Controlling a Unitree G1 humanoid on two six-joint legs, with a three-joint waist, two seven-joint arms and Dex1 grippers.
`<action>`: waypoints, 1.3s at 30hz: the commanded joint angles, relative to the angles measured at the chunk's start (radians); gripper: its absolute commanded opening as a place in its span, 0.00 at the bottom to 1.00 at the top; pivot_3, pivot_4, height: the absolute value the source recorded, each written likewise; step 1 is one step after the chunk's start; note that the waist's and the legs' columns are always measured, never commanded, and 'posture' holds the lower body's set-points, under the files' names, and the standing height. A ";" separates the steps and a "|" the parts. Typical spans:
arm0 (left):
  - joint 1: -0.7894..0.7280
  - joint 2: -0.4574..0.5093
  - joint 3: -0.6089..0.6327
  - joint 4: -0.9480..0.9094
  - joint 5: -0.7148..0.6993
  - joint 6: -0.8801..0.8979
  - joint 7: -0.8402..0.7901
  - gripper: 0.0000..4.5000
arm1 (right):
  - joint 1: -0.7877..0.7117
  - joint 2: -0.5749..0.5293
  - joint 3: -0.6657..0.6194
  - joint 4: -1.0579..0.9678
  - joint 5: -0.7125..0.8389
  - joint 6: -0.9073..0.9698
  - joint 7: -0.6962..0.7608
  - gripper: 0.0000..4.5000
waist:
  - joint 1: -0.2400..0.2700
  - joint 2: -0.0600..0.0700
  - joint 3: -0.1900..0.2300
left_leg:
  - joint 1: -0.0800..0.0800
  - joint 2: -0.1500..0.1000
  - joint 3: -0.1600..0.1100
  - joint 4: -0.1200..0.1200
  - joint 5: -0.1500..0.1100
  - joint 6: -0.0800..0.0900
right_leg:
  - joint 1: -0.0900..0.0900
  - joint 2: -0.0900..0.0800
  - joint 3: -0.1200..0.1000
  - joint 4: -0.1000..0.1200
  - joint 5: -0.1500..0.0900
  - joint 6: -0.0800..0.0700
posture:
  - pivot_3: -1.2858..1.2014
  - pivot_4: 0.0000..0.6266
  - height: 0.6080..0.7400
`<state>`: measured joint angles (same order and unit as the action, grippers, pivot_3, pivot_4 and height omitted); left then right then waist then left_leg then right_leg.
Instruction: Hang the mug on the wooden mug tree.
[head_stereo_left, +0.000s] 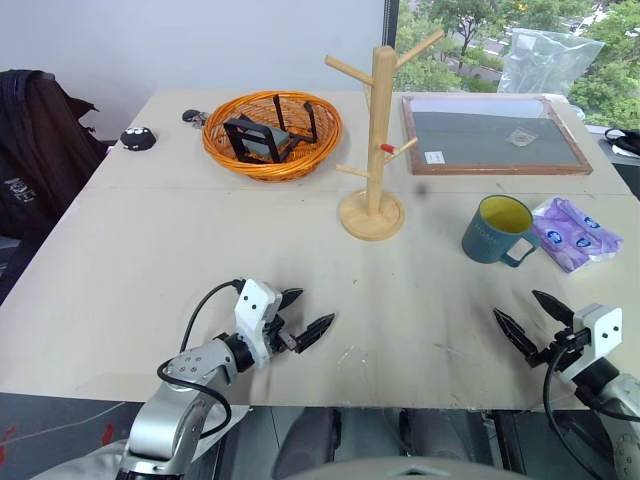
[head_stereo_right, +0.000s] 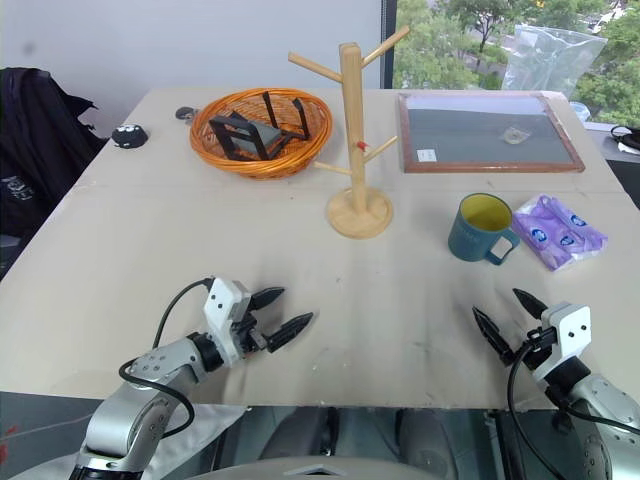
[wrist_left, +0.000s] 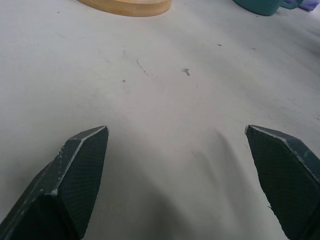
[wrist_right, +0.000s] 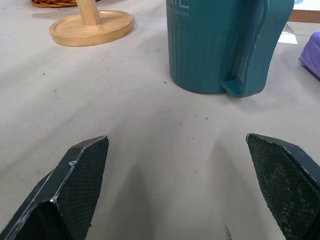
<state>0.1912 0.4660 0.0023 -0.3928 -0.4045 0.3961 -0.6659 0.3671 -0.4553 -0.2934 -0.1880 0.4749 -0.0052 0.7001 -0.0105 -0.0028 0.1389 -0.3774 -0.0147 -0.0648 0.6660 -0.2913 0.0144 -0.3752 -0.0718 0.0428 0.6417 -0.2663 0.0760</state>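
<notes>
1. Teal-blue mug (head_stereo_left: 497, 231), ribbed on its lower wall, yellow inside, upright on the pale table (head_stereo_left: 150, 260); loop handle turned toward the near right corner, white lettering partly visible at the top edge of the right wrist view.
2. Placed at about 4 o'clock from the wooden mug tree (head_stereo_left: 374, 140), apart from it; just beside a purple tissue pack (head_stereo_left: 575, 232) lying at its 3 o'clock.
3. Mug tree: light wooden post on a round disc base, pegs angled upward, one short peg red-tipped on the side facing the mug; nothing hanging on any peg.
4. At 10 o'clock from the tree, an orange wicker basket (head_stereo_left: 325, 140) with black items inside; at 2 o'clock, a wood-framed dark board (head_stereo_left: 490, 133) lying flat.
5. Right gripper (head_stereo_left: 533, 321): black fingers (wrist_right: 75, 190) spread wide, nothing between them, low over the table near its front edge, at 6 o'clock from the mug and well short of it.
6. Left gripper (head_stereo_left: 305, 318): fingertips (wrist_left: 80, 170) likewise wide apart, holding nothing, low over bare table at about 7 o'clock from the tree, well apart from mug and tree.
</notes>
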 joint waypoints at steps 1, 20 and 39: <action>0.005 0.007 -0.001 -0.026 0.005 -0.031 -0.013 1.00 | -0.017 -0.013 -0.027 -0.003 -0.006 -0.021 0.007 0.99 | 0.000 0.000 0.000 | 0.000 0.000 0.000 0.000 0.000 0.000 | 0.000 0.000 0.000 0.000 0.000 0.000 | 0.52 0.24 1.00; -0.003 0.018 0.013 -0.020 -0.011 -0.042 -0.052 1.00 | -0.053 0.017 -0.022 0.006 -0.045 -0.040 -0.031 0.99 | 0.000 -0.001 0.001 | -0.001 0.000 0.000 0.000 0.000 0.000 | -0.001 0.000 0.000 0.000 0.000 0.000 | 0.52 0.24 1.00; -0.444 0.079 -0.161 -0.020 -0.021 0.021 -0.267 1.00 | -0.227 0.238 0.051 -0.130 -0.307 0.155 -0.572 0.99 | -0.004 -0.002 0.002 | -0.003 -0.004 0.000 -0.002 0.003 -0.005 | -0.005 0.001 0.000 0.000 0.000 0.000 | 0.52 0.24 1.00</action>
<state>-0.2223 0.5459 -0.1666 -0.4000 -0.3988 0.4098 -0.9272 0.1629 -0.2242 -0.2379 -0.3039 0.2015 0.1641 0.1761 -0.0141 -0.0044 0.1410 -0.3807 -0.0186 -0.0645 0.6638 -0.2883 0.0091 -0.3805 -0.0709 0.0431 0.6417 -0.2663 0.0762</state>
